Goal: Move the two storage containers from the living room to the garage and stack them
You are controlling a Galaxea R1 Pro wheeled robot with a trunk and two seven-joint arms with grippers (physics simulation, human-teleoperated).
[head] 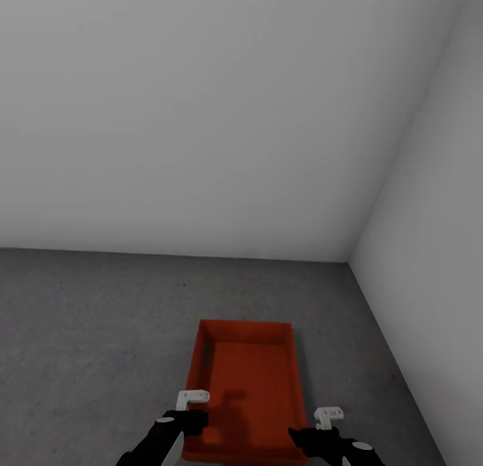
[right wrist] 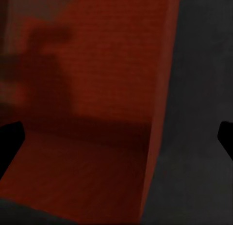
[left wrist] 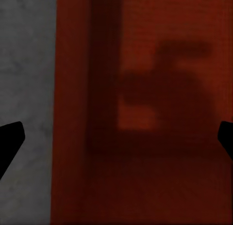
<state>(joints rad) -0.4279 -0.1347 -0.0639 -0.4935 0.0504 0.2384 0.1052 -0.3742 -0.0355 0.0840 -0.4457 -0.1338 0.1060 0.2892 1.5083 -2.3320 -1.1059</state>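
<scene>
An orange-red storage container [head: 248, 385] rests open side up on the dark grey concrete floor [head: 94, 318] of the garage, close to a corner of the pale walls. My left gripper [head: 189, 420] hovers over its near left corner, open, with its dark fingertips [left wrist: 10, 140] wide apart on either side of the container's left wall [left wrist: 73, 113]. Over the near right corner my right gripper [head: 314, 438] is open too, its fingertips [right wrist: 9, 137] astride the right wall [right wrist: 162, 89]. Neither gripper holds anything.
Plain pale grey walls [head: 201, 117] meet in a corner [head: 350, 259] behind the container to the right. Bare concrete stretches to the left of the container and between it and the right wall.
</scene>
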